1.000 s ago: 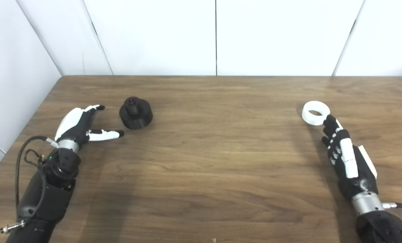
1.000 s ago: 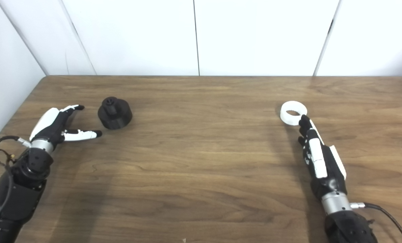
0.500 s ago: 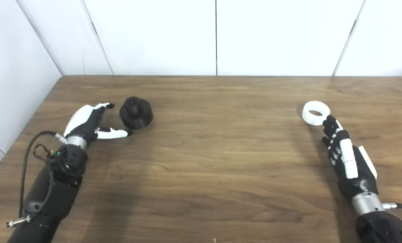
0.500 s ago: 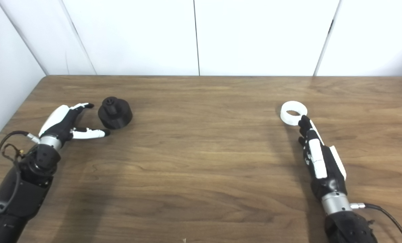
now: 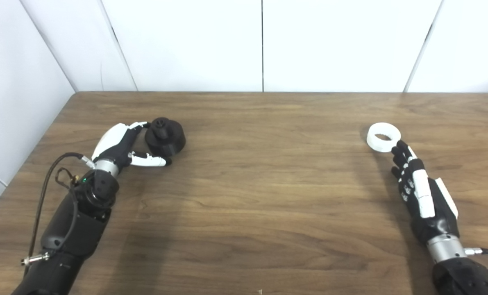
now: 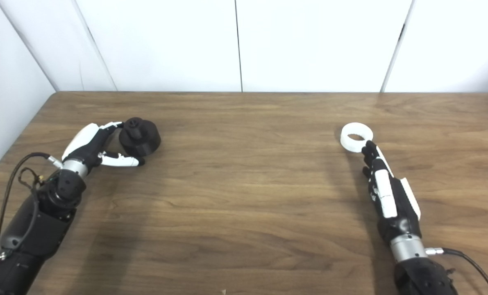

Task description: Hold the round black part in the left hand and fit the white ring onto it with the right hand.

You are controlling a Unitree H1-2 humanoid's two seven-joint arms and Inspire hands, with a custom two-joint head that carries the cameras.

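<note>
The round black part point(image 5: 166, 137), a short cylinder with a knob on top, stands on the wooden table point(image 5: 260, 192) at the left. My left hand point(image 5: 119, 145) is open right beside it, fingers reaching round its left side and thumb stretched along its front edge. The white ring point(image 5: 383, 137) lies flat at the right. My right hand point(image 5: 420, 192) hovers open above the table, just below the ring in the picture, fingers straight, fingertips point(image 5: 397, 148) at the ring's near edge. It also shows in the right eye view point(image 6: 387, 194), as does the ring point(image 6: 356, 137).
White wall panels point(image 5: 262, 45) stand behind the table's far edge and along its left side. A black cable point(image 5: 49, 176) loops beside my left wrist.
My left hand has moved right and forward to the black part, and its fingers now reach around it. The right hand and the ring have hardly moved.
</note>
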